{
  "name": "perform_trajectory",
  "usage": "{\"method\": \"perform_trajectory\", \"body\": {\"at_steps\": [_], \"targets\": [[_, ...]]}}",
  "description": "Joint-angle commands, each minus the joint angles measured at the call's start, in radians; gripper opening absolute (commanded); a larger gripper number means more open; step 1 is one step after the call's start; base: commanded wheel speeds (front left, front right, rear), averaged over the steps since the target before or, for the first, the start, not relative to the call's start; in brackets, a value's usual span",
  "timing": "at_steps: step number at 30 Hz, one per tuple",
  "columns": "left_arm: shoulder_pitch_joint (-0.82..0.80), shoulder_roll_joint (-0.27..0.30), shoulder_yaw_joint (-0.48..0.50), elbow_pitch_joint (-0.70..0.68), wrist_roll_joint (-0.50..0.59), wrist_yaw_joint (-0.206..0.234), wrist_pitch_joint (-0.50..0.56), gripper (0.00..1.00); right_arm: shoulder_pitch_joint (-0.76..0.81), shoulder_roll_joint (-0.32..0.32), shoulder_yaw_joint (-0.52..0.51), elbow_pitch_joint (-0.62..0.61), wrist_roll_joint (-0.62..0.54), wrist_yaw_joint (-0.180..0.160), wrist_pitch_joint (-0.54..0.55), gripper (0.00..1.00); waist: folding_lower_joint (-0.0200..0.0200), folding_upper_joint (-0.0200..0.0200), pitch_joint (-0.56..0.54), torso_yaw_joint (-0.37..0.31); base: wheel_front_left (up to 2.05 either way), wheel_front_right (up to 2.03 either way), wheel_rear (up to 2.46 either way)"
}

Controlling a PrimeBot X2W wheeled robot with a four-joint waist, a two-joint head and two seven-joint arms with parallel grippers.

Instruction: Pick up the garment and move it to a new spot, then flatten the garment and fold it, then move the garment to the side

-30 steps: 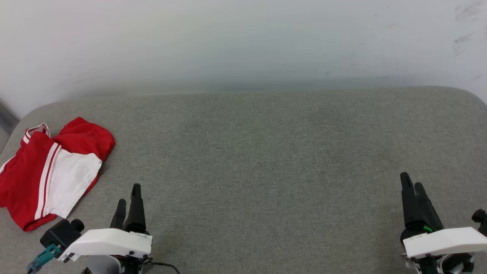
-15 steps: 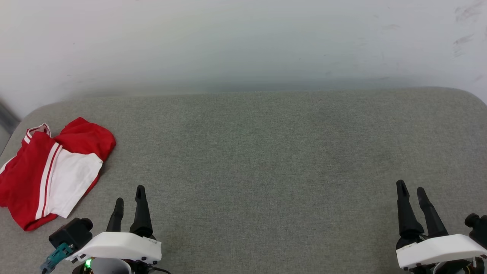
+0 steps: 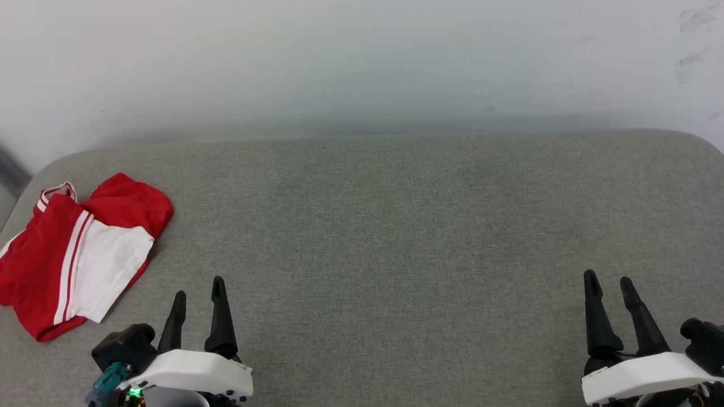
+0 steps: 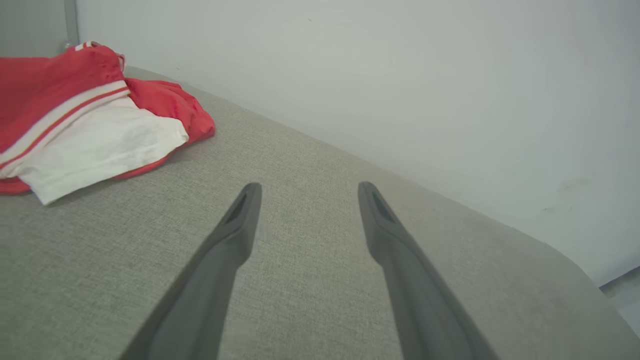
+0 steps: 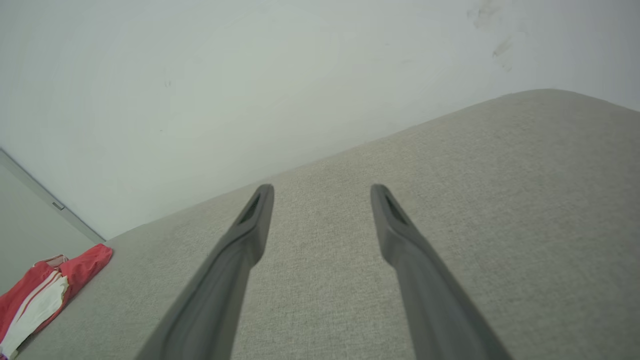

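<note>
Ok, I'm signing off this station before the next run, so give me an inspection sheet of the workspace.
Surface: grey fabric pad, flat, no stains seen.
Job's things: red and white shirt, crumpled at the pad's left edge, apart from both grippers.
Clutter: nothing seen.
Grippers: left gripper open, empty; right gripper open, empty.
Cables: teal connector at the left wrist.
Surroundings: pale wall behind, scuffed at upper right.

No readable text (garment [image 3: 34, 254] included)
</note>
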Motion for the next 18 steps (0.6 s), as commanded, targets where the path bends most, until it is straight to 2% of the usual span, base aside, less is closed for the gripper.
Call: {"method": "perform_trajectory", "body": {"at_steps": [1, 18], "targets": [[-0.003, 0.006, -0.004, -0.013, 0.023, 0.003, -0.009, 1.00, 0.004, 0.000, 0.002, -0.015, -0.021, 0.000, -0.008, 1.00, 0.0000, 0.0000, 0.000, 0.000, 0.00, 0.00, 0.00], [0.017, 0.003, -0.020, -0.027, 0.174, -0.018, -0.050, 1.00, 0.026, 0.000, 0.015, -0.033, -0.173, 0.000, -0.050, 1.00, 0.0000, 0.0000, 0.005, 0.001, 0.00, 0.00, 0.00]]}}
